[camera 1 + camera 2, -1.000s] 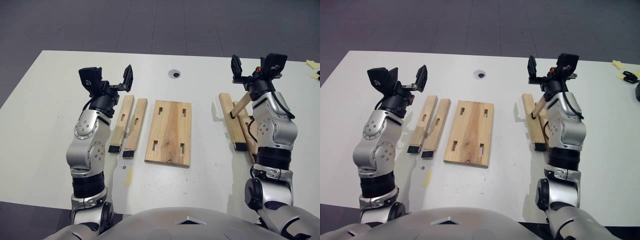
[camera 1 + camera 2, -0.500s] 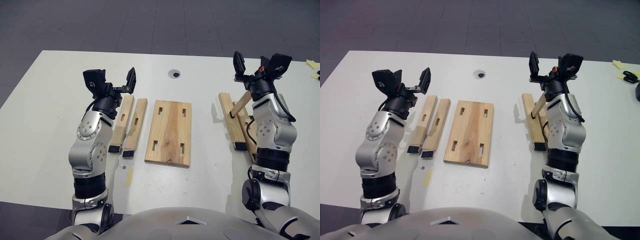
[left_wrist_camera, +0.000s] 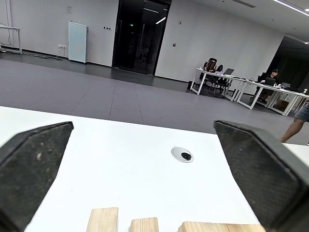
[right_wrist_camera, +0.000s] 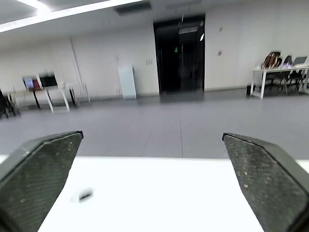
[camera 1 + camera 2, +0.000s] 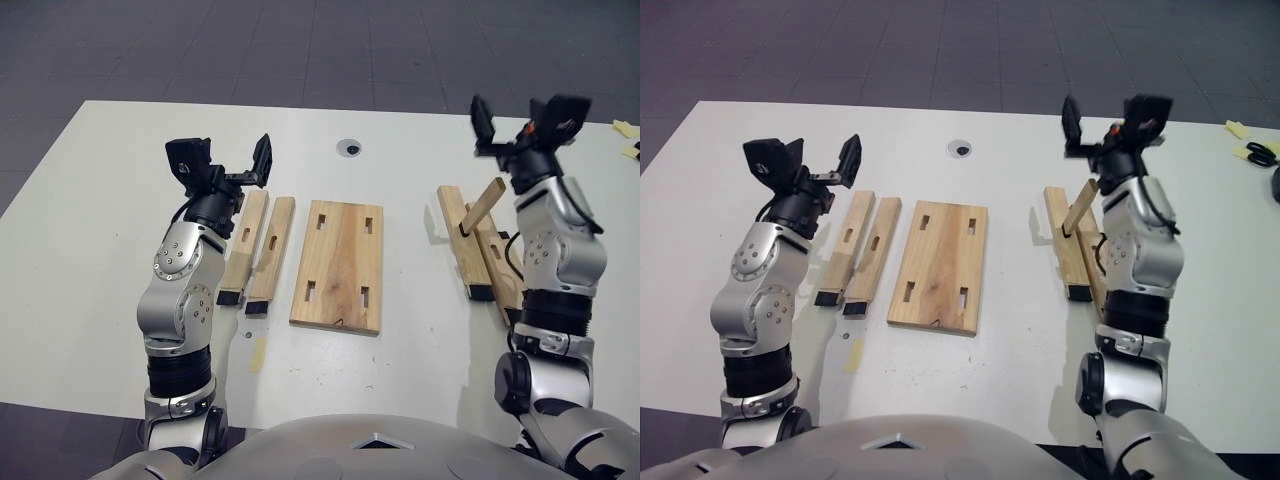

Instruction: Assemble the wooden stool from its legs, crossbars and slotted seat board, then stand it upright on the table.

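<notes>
Seat board (image 5: 338, 266) lies flat in the middle of the table (image 5: 100, 210). Two legs (image 5: 243, 245) lie side by side at its 9 o'clock. More legs (image 5: 472, 262) lie at 3 o'clock, with a crossbar (image 5: 482, 206) standing tilted in one. The left gripper (image 5: 224, 165) and right gripper (image 5: 520, 115) hover above these, both spread and empty.

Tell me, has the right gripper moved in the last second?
Yes. The right gripper has pulled up and rightward in the head view, clear of the tilted crossbar, which stayed put.

Pale grained wooden seat board (image 5: 338, 264), matt.
</notes>
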Robot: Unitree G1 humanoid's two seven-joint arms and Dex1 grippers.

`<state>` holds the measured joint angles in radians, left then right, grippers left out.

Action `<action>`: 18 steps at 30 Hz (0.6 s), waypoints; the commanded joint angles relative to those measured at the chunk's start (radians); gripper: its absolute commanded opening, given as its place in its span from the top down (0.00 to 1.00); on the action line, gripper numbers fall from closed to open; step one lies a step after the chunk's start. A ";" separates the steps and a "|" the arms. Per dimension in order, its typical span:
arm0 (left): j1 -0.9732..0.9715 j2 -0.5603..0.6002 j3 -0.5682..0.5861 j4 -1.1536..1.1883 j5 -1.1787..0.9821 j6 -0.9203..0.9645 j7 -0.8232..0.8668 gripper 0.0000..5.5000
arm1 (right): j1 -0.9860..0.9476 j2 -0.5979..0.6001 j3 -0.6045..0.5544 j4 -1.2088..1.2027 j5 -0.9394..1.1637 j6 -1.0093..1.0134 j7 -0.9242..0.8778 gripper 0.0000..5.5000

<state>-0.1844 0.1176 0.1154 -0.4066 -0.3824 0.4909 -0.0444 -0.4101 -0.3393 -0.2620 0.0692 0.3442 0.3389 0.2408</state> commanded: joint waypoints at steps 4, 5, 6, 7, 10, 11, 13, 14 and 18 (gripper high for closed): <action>0.012 -0.025 -0.028 -0.012 0.004 0.019 0.004 0.02 | 0.115 -0.009 0.038 0.032 -0.043 0.010 0.028 0.02; 0.017 -0.029 -0.034 -0.013 0.007 0.018 0.004 0.02 | 0.112 -0.002 0.032 0.027 -0.032 0.008 0.030 0.02; 0.019 -0.032 -0.041 -0.013 0.009 0.017 0.003 0.02 | 0.111 0.003 0.028 0.020 -0.023 0.007 0.032 0.02; 0.020 -0.036 -0.049 -0.012 0.011 0.017 0.003 0.02 | 0.111 0.007 0.025 0.014 -0.017 0.003 0.032 0.02; 0.023 -0.043 -0.068 -0.013 0.011 0.014 0.000 0.02 | 0.111 0.025 -0.001 -0.027 0.024 0.000 0.027 0.02; 0.023 -0.043 -0.069 -0.015 0.009 0.013 -0.001 0.02 | 0.106 0.035 -0.014 -0.042 0.050 -0.004 0.031 0.02; 0.021 -0.042 -0.070 -0.021 0.005 0.012 -0.003 0.02 | 0.088 0.057 -0.048 -0.075 0.117 -0.009 0.037 0.02; 0.020 -0.042 -0.070 -0.023 0.003 0.012 -0.004 0.02 | 0.069 0.067 -0.073 -0.096 0.160 -0.009 0.033 0.02; 0.028 -0.043 -0.076 -0.030 0.005 0.010 -0.009 0.02 | 0.006 0.038 -0.143 -0.175 0.296 0.037 0.037 0.02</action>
<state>-0.1677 0.0746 0.0470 -0.4194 -0.3845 0.4942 -0.0516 -0.3582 -0.2685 -0.3697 -0.0503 0.5778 0.3404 0.2693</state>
